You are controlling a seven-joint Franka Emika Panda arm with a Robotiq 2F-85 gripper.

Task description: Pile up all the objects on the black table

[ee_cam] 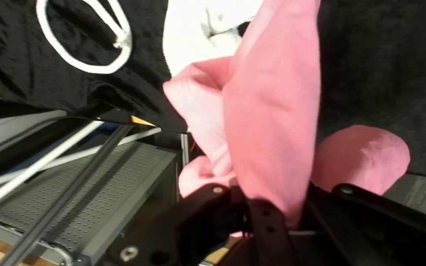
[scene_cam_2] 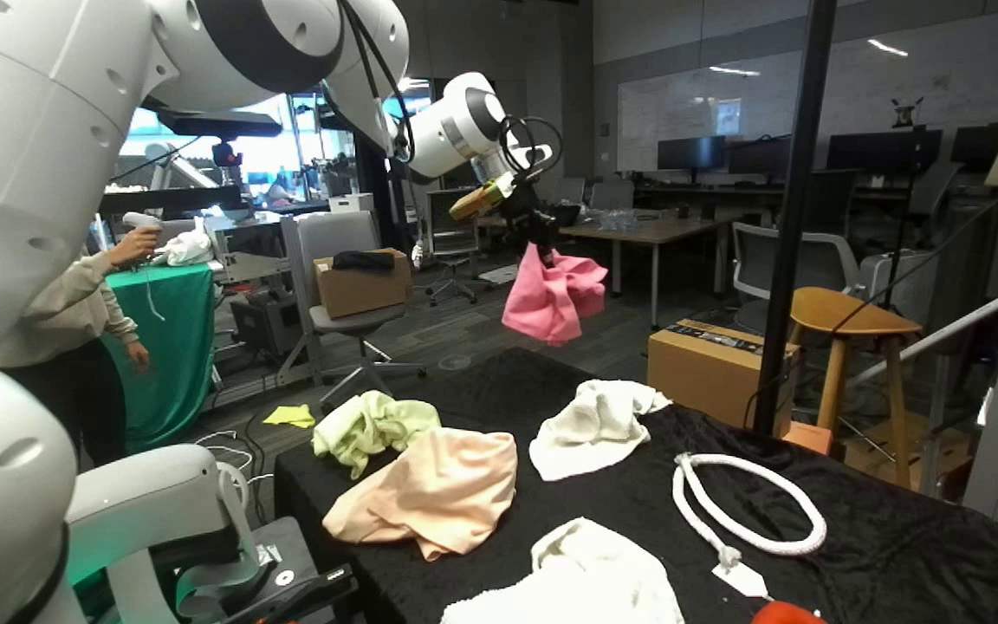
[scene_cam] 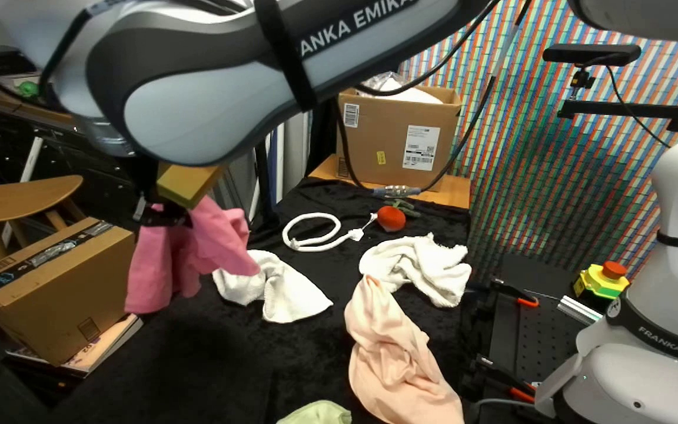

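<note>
Pink towel [scene_cam: 212, 235] leftmost, ten o'clock from the left white rag [scene_cam: 292, 294] in an exterior view, hanging in mid-air from the gripper [scene_cam_2: 547, 251], jaws pinched tight on a bunched fold. Rightward, same clock centre: that rag itself, crumpled on the black table [scene_cam: 309, 353]; green cloth [scene_cam: 318, 414] at five; peach cloth [scene_cam: 395, 353] at four; right white rag [scene_cam: 427, 265] at three. Nothing stacked that I can see, so step reads as carry: pick done, place not yet. Next move likely calls for bringing the towel over whichever cloth serves as base, lowering to contact, then spreading the jaws and backing straight up; loose corners may slide off.
</note>
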